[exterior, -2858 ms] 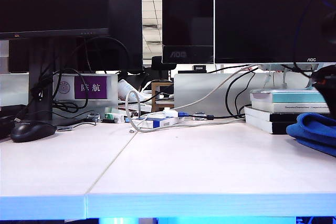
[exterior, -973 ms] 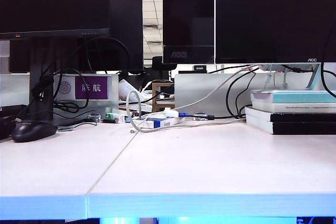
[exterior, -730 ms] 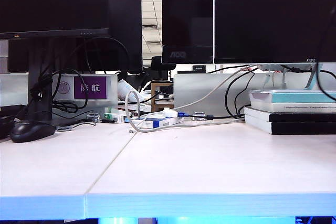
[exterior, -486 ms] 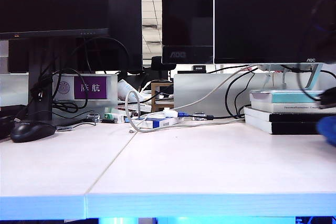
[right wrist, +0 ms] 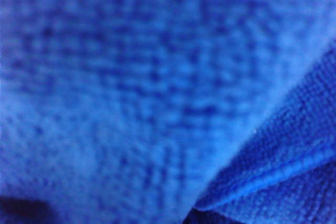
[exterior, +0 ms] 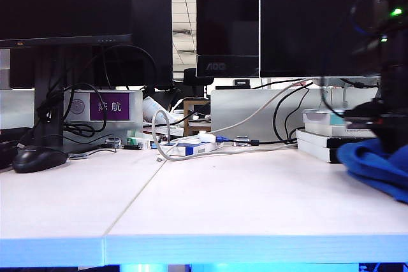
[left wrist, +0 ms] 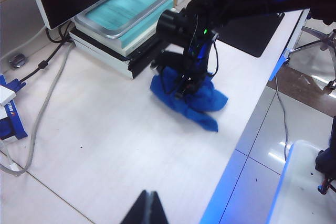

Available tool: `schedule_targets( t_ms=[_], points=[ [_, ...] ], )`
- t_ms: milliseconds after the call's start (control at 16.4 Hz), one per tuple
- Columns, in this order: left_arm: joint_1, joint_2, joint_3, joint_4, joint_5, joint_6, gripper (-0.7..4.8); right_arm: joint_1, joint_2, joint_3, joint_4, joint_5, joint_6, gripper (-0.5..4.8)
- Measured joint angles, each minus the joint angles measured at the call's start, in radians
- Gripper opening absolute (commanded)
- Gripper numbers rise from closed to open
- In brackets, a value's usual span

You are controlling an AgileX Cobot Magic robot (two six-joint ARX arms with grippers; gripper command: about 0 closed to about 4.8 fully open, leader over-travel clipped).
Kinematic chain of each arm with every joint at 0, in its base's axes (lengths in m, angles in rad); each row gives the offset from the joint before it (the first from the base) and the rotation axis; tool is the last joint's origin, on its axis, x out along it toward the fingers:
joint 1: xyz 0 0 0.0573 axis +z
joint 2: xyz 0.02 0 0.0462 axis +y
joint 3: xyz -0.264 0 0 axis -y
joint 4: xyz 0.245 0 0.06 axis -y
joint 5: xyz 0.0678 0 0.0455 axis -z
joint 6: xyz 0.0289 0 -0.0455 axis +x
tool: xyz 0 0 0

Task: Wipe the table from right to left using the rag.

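Note:
The bright blue rag [exterior: 375, 167] lies bunched on the pale table [exterior: 223, 202] at the far right, in front of the stacked books. My right gripper [left wrist: 184, 85] points down into the rag [left wrist: 191, 95], its fingers buried in the folds. Blue cloth [right wrist: 131, 87] fills the right wrist view and hides the fingers. My left gripper [left wrist: 148, 205] hovers above the table [left wrist: 105, 129], well to the left of the rag. Its tips are pressed together with nothing between them. It does not show in the exterior view.
A stack of books [exterior: 325, 135] sits behind the rag under a monitor. Cables and small boxes [exterior: 191, 148] lie at mid back, and a black mouse [exterior: 38, 158] at the far left. The blue-lit front edge [left wrist: 247, 145] is close to the rag.
A second ago the right side of the table showed only part of the rag and arm. Since then the right arm has swung in from the right edge, bringing the rag leftward.

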Motion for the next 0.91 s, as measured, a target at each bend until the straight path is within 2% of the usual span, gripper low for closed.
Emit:
schedule_targets(
  t_ms=[365, 608, 912],
  points=[
    [0.000, 0.000, 0.000, 0.000, 0.000, 0.000, -0.05, 0.116, 0.000, 0.000, 0.020, -0.026, 0.051, -0.05],
    [0.000, 0.000, 0.000, 0.000, 0.002, 0.000, -0.05, 0.171, 0.004, -0.002, 0.062, -0.136, 0.120, -0.05],
    [0.000, 0.000, 0.000, -0.001, 0.002, 0.000, -0.05, 0.257, 0.007, -0.005, 0.117, -0.178, 0.186, -0.06]
  ],
)
